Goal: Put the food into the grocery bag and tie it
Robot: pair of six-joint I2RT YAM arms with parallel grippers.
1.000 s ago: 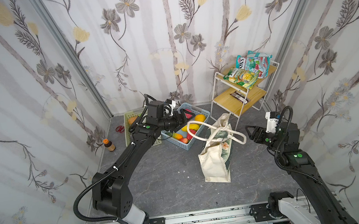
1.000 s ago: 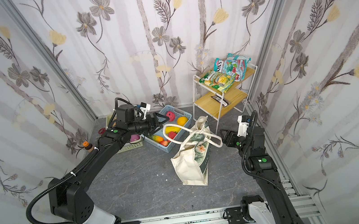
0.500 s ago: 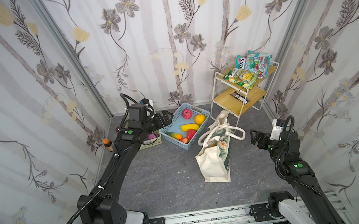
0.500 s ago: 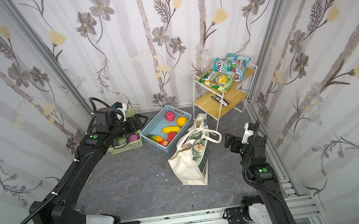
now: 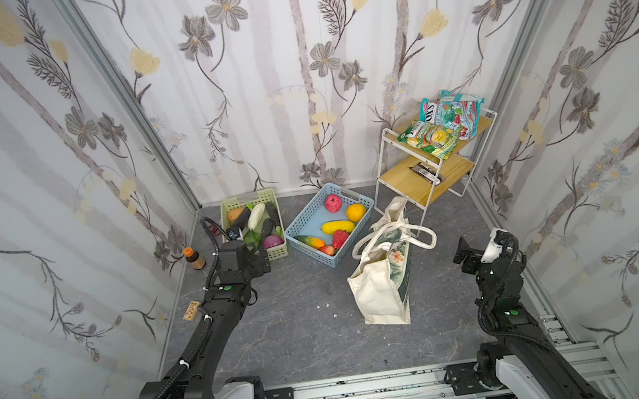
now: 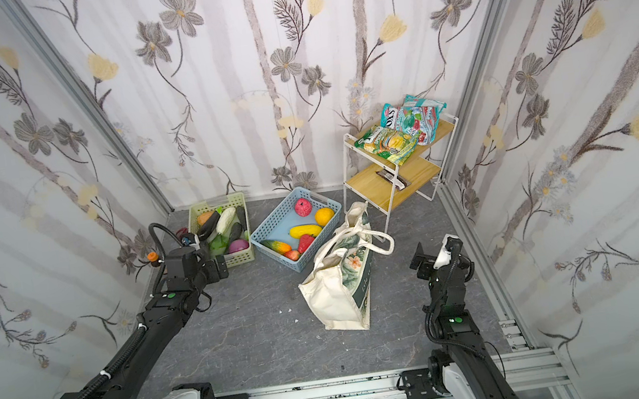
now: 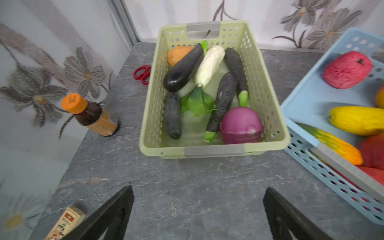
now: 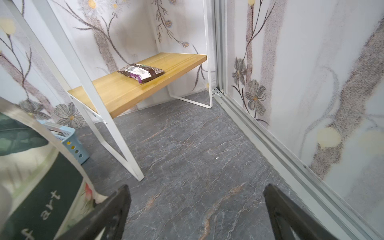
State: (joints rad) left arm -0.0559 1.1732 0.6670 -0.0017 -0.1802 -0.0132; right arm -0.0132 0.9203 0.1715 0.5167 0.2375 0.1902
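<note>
My left claw (image 7: pixel 197 199) is hanging wide open and empty just short of the green basket (image 7: pixel 214 150) holding vegetables (image 7: pixel 182 70). My right claw (image 8: pixel 197 197) is gaping empty too, beside the bag (image 5: pixel 380 293), which is standing on the bench (image 5: pixel 293 330) near the blue basket (image 5: pixel 306 209) holding fruit (image 5: pixel 338 227).

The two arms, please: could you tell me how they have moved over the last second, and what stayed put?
The left gripper drew back from over the blue basket and swung left to face the green basket; the right gripper pulled rightward, away from the grocery bag. Both seem to have let the handles go: fingers open and empty, handles slumped onto the bag. Bag, baskets and food stayed put.
</note>
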